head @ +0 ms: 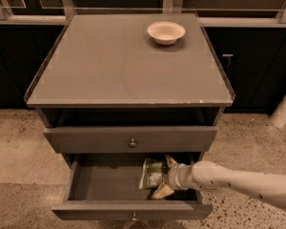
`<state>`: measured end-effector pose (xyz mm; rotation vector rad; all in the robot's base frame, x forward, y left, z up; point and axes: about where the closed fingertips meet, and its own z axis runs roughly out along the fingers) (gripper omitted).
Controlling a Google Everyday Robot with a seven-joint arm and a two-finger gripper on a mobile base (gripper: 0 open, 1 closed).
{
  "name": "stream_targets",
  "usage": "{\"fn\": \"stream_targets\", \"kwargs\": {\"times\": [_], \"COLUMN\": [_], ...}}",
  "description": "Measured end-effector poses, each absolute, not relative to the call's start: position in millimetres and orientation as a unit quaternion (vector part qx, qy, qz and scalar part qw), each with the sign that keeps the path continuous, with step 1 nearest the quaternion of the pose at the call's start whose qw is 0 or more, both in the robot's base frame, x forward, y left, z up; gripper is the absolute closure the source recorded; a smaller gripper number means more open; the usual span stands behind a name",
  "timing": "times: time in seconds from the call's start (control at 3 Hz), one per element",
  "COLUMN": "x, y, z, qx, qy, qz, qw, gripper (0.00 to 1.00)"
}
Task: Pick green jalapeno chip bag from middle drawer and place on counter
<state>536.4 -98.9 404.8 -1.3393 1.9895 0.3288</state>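
Observation:
The middle drawer (105, 182) stands pulled open at the bottom of the cabinet. The green jalapeno chip bag (152, 171) lies inside it at the right, pale green and white. My gripper (166, 176) reaches in from the right on a white arm and sits at the bag's right edge, with one finger above (170, 161) and one below (162, 191). The fingers are spread around the bag's right side. The counter (114, 66) is the flat grey top above.
A cream round bowl (166, 32) sits at the back right of the counter. The upper drawer (131, 138) is closed, with a round knob. Dark cabinets stand behind, and a white post (283, 109) stands at the right. The floor is speckled.

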Motion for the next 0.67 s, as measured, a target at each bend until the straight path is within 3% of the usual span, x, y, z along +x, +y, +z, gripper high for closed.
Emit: {"fn": "stream_targets", "kwargs": {"times": [0.67], "x": [533.5], "y": [-113.0], "z": [359.8], "qx": [-0.555], "qy": [0.773], "qz": [0.128], "qw": [0.281], "gripper": [0.00]}}
